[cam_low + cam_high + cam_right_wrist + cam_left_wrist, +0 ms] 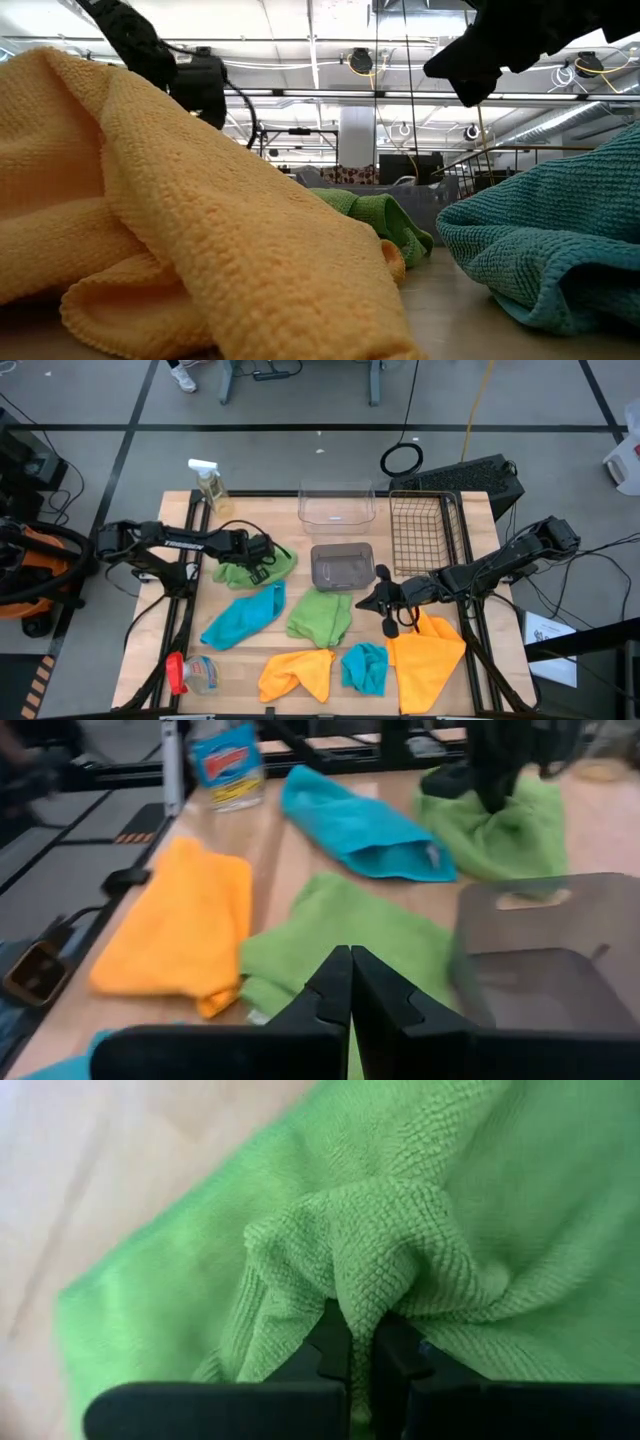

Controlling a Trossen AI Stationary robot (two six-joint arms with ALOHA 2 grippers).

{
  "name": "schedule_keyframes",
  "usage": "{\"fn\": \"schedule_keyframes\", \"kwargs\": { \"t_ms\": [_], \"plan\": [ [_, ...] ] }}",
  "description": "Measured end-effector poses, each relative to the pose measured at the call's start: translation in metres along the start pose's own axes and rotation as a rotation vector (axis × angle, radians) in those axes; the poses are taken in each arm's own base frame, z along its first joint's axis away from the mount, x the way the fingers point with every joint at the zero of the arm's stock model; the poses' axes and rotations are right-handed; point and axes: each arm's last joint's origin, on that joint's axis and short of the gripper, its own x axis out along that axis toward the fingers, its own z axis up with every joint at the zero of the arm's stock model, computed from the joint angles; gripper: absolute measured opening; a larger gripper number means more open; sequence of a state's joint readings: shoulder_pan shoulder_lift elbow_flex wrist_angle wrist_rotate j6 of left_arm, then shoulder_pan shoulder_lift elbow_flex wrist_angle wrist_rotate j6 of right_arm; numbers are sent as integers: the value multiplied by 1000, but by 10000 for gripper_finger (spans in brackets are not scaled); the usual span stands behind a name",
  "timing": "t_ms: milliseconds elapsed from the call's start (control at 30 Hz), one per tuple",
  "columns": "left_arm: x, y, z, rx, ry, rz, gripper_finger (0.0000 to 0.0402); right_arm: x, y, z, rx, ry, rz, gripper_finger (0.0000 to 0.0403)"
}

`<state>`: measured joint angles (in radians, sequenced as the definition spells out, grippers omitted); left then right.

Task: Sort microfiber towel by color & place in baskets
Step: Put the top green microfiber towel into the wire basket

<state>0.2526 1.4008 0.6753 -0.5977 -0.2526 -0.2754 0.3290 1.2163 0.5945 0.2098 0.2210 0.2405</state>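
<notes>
Left pincer (360,1355) clamped on lime green towel (400,1230), right pincer (350,982) closed empty beside grey tub (540,945)

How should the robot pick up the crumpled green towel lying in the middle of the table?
Probably from straight above, pinching a raised fold. The crumpled lime green microfiber towel lies bunched on the wooden table, so its ridges stick up and its flat edges give little to grab. The shut right gripper hovers just beside it. The left gripper grips the other green towel this way, by a pinched-up fold.

Grey floor (300,400), ceiling lights (300,30) overhead
</notes>
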Motion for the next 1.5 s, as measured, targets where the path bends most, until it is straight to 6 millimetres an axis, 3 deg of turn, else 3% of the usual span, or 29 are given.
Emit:
{"fn": "schedule_keyframes", "kwargs": {
  "t_ms": [333, 633, 800, 1067, 1300, 1500],
  "plan": [
    [-61, -13, 5, -43, -239, -121, 12, 7, 3, 14, -1, -182, -6, 0],
    [-113, -16, -5, -120, -460, -301, 12, 35, 11, 38, -35, -244, -133, 14],
    [-129, -28, -1, -120, -612, -398, 12, 56, 19, 62, -137, -269, -229, 67],
    [-145, -50, -7, -98, -744, -437, 12, 87, 26, 87, -231, -231, -463, 193],
    [-159, -70, -16, -16, -839, -512, 12, 115, 26, 89, -260, -200, -562, 291],
    [-162, -84, -20, 16, -867, -538, 12, 132, 20, 82, -247, -195, -587, 327]
  ]
}}
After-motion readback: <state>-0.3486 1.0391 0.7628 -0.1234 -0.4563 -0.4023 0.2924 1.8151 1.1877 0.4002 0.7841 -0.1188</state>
